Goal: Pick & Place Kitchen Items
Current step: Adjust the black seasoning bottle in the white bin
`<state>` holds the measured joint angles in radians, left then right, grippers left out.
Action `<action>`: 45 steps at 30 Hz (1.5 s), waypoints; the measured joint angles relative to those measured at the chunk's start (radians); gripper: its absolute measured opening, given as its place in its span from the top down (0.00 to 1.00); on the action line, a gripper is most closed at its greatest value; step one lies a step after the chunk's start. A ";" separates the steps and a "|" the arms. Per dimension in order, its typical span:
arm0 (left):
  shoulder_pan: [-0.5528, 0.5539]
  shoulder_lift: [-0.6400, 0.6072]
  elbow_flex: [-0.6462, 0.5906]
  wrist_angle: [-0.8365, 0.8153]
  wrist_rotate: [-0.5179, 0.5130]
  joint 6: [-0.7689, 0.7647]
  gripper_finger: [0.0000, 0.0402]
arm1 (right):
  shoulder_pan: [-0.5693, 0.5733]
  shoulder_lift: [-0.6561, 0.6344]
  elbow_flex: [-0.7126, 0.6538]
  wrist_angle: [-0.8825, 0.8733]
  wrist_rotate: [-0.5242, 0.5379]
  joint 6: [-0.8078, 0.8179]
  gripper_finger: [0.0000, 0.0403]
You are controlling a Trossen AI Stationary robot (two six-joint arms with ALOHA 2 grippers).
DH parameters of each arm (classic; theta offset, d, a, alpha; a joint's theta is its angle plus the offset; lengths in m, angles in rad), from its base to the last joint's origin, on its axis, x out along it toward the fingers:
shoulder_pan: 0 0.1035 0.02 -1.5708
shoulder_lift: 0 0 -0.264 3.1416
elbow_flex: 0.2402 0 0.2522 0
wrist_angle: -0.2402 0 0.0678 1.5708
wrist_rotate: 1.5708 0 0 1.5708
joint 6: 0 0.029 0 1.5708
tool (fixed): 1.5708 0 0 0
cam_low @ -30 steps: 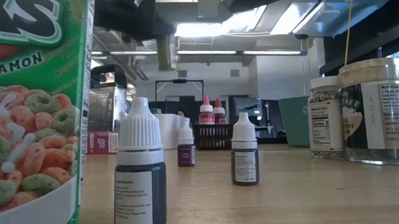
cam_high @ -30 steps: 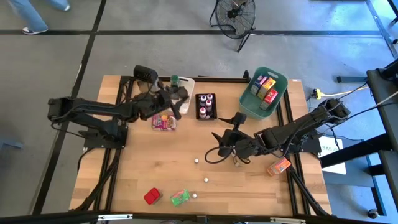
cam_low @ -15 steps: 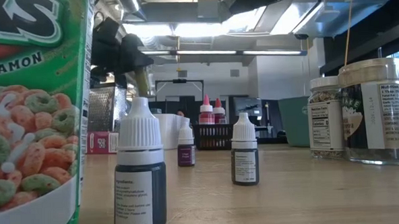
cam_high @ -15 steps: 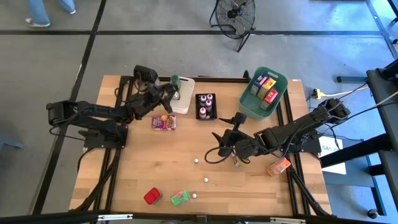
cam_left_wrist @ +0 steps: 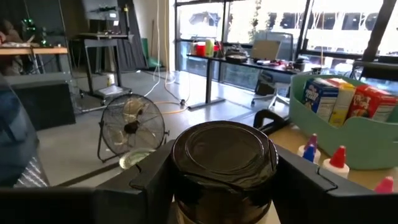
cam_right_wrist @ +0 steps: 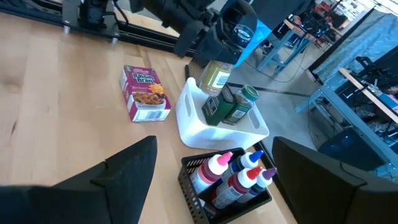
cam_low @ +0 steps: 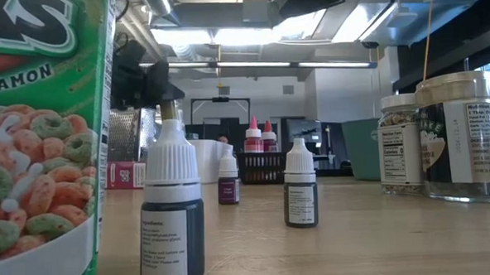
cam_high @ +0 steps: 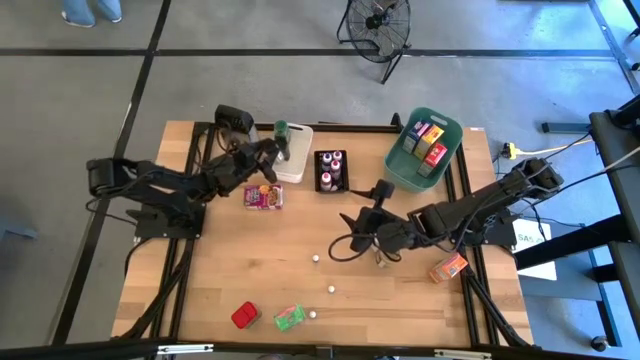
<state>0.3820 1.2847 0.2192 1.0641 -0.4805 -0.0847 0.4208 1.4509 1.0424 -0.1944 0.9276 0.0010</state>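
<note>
A: Where is the left gripper (cam_high: 272, 152) found?

B: It is held over the near end of the white bin (cam_high: 293, 152) at the table's far edge. A jar (cam_right_wrist: 214, 78) with a dark lid (cam_left_wrist: 224, 151) is clasped between its fingers (cam_left_wrist: 144, 180), as is shown in the left wrist view. In the right wrist view the jar is seen hanging above the bin, where two green-lidded jars (cam_right_wrist: 231, 103) are already lodged.

A: And the right gripper (cam_high: 352, 232)?

B: It is kept high over the middle of the table, its fingers (cam_right_wrist: 127, 168) spread wide with nothing between them.

A: What else is laid out?

B: A red cereal packet (cam_high: 263, 196) is seen flat on the wood just beside the white bin. Capped bottles are stood in the black bin (cam_high: 331, 170), and boxes in the teal bin (cam_high: 424, 148). Three tiny white-capped bottles (cam_high: 314, 258) are scattered on the table near the right gripper. A red packet (cam_high: 244, 315) and a green packet (cam_high: 289, 317) are placed at the near edge, and an orange packet (cam_high: 448, 267) is set on the right side.
</note>
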 joint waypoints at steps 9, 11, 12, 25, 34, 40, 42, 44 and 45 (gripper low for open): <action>0.000 0.206 0.000 0.194 -0.034 -0.025 0.48 | -0.005 0.000 0.000 0.001 -0.039 0.000 0.20; 0.000 0.237 0.000 0.217 -0.053 -0.022 0.48 | -0.005 0.000 0.000 0.000 -0.039 0.000 0.20; 0.000 0.253 0.000 0.221 -0.060 -0.020 0.48 | -0.005 0.000 0.000 0.000 -0.039 0.000 0.20; 0.000 0.419 0.000 0.366 -0.068 -0.036 0.48 | -0.005 0.000 0.000 -0.004 -0.042 0.000 0.20; 0.000 0.538 0.021 0.460 -0.078 -0.043 0.48 | -0.005 0.000 0.000 -0.004 -0.042 0.000 0.20; 0.000 0.570 0.043 0.458 -0.077 -0.036 0.48 | -0.005 0.000 0.000 -0.004 -0.042 0.000 0.20; 0.000 0.570 0.043 0.459 -0.077 -0.035 0.48 | -0.005 0.000 0.000 -0.004 -0.042 0.000 0.20; 0.001 0.570 0.043 0.459 -0.077 -0.033 0.48 | -0.005 0.000 0.000 -0.004 -0.042 0.000 0.20; 0.002 0.570 0.043 0.459 -0.077 -0.029 0.47 | -0.005 0.000 0.000 -0.004 -0.042 0.000 0.20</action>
<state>0.3836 1.8545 0.2626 1.5230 -0.5575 -0.1134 0.4156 1.4509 1.0424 -0.1986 0.8856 0.0010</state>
